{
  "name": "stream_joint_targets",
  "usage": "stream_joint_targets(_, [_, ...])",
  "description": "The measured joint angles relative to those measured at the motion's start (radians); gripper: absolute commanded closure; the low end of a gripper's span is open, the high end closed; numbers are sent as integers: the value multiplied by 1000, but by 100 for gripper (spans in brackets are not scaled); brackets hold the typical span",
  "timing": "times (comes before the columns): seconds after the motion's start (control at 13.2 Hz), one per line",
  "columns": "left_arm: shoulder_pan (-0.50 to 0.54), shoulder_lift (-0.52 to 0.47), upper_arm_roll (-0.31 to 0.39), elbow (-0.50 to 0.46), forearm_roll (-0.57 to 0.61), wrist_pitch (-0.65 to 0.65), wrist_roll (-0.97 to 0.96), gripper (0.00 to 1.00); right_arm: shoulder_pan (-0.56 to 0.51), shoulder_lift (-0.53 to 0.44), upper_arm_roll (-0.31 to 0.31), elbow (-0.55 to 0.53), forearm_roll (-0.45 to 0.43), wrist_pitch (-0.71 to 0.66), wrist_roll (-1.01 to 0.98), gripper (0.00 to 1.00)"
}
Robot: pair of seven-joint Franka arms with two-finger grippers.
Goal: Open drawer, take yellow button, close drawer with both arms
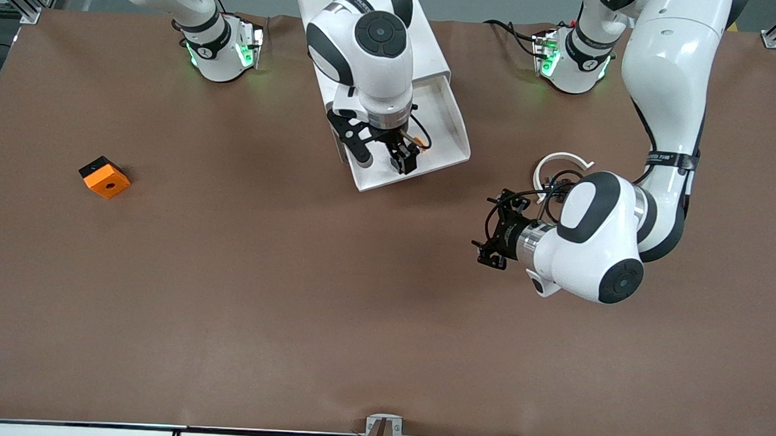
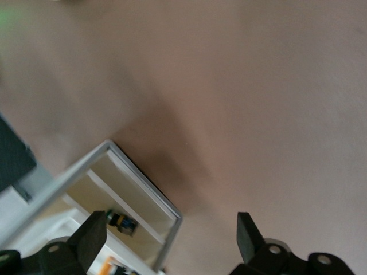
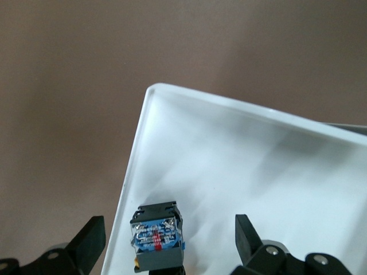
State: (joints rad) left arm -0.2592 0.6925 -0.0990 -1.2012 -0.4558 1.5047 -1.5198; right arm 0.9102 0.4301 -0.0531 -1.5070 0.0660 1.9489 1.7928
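Note:
The drawer (image 1: 446,119) is pulled out of the white cabinet (image 1: 429,46) toward the front camera. The button (image 3: 156,236), a black body with a blue label, lies in the drawer's tray (image 3: 246,154) near one corner. My right gripper (image 1: 400,158) hangs high over that corner, open, and not yet down around the button (image 1: 409,155). In the right wrist view the gripper (image 3: 169,224) stands wide above the button. My left gripper (image 1: 489,244) is open and empty over bare table beside the drawer, toward the left arm's end. Its wrist view (image 2: 169,223) shows the drawer's corner (image 2: 172,220) and the button (image 2: 122,222).
An orange block with a black hole (image 1: 105,177) lies toward the right arm's end of the table. A white curved piece (image 1: 561,161) with small black parts is part of the left arm's wrist. The brown table (image 1: 292,305) is wide open nearer the front camera.

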Motion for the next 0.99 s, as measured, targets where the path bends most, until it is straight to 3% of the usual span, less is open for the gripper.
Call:
stream_joint_targets(0.38, [7,-55,-2,3,90,32,202,0,20,61,0,43,-1,5,23,0])
stream_joint_targets(0.61, [-9,-89,-63,4,121,60,234,0,21,74,-2,51,-1,20,23,0])
stream_joint_targets(0.99, [-46,-115,-137,-27,275,92,291,0,22,75,-2,57,-2,20,4,0])
